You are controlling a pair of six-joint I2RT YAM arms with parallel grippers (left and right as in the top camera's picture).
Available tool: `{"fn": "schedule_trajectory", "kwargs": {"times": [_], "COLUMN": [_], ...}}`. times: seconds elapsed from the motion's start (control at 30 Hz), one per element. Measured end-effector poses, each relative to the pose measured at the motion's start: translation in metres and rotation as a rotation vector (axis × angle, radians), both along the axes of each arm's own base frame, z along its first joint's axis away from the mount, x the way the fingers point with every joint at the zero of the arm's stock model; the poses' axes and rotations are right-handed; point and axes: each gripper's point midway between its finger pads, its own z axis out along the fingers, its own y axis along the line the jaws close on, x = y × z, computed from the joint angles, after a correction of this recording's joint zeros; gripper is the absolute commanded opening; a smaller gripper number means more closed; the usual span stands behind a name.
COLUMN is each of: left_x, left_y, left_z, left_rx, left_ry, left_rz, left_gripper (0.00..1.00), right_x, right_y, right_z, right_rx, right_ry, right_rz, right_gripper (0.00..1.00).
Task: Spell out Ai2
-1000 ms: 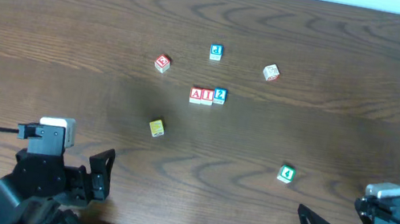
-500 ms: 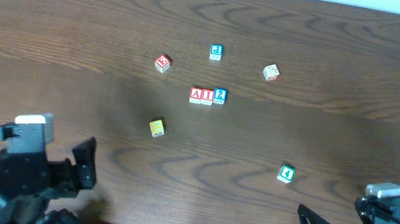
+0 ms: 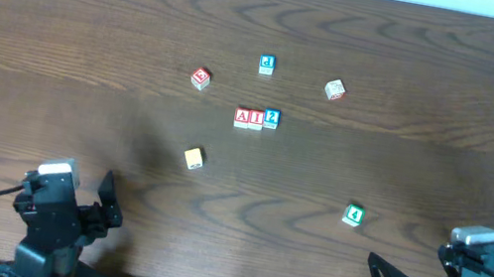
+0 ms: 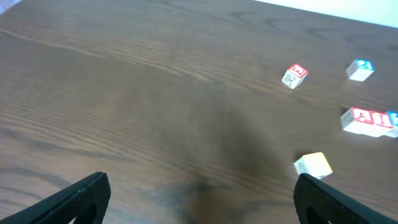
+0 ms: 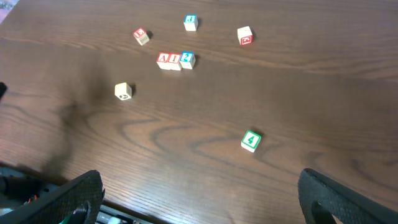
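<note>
- The A cube (image 3: 243, 117), I cube (image 3: 256, 119) and 2 cube (image 3: 272, 118) sit side by side on the tabletop (image 3: 439, 70), just robot-side of the blue d cube (image 3: 266, 64).
- They look light, rigid and smooth, so they would likely skid or tip.
- Any nudge should pinch opposite side faces squarely.
- The left end effector (image 4: 200, 198) and right end effector (image 5: 199, 196) gape wide and empty, well back from the d cube.

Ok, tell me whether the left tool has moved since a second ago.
Yes: the left tool has drawn back leftward, farther from the yellow cube.
</note>
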Motion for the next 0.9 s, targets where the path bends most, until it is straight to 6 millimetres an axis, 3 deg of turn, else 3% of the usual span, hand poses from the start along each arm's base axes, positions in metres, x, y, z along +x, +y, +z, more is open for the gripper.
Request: {"fn": "schedule_trajectory", "kwargs": {"times": [0.37,0.53,0.73,0.9], "left_x": [0.008,0.010,0.012,0.012], "left_y": [-0.002,-0.005,-0.007,-0.008], "left_z": [-0.062,-0.078,-0.080,-0.096], "left_rx": [-0.033,-0.045,-0.068,-0.066], "left_ry": [0.035,0.053,0.035,0.069], "left_rz": [0.017,0.014,0.014,0.010], "left_gripper": [0.95,0.95,0.96,0.95], "right_x": [0.000,0.000,0.000,0.000], "right_y": [0.000,0.000,0.000,0.000], "right_z": [0.000,0.000,0.000,0.000], "right_rx": [0.000,0.000,0.000,0.000], "right_ry": [0.001,0.001,0.000,0.001], "right_rz": [0.000,0.000,0.000,0.000], "right_gripper": [0.99,0.99,0.99,0.99]}}
